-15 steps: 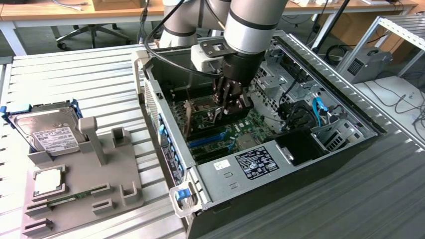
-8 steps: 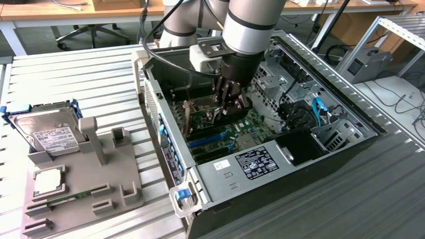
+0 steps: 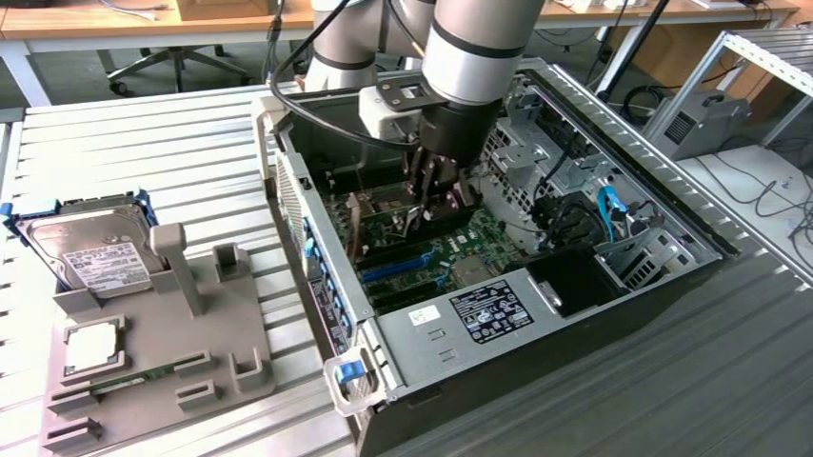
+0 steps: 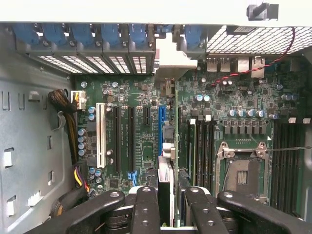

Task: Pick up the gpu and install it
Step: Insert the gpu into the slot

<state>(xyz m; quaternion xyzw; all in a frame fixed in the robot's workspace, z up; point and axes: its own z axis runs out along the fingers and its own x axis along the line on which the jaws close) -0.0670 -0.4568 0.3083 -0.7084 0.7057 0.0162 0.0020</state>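
Wrist view shows the gripper (image 4: 165, 207) clamped on the gpu (image 4: 166, 168), held edge-on just below it over the motherboard (image 4: 136, 131) slots, lifted but apparently not yet seated.

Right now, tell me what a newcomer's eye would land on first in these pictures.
First, the arm reaching down into the open computer case, its gripper holding the gpu edge-on just above the green motherboard. Next, the grey parts holder on the exterior view's left, with a silver hard drive standing at its back.
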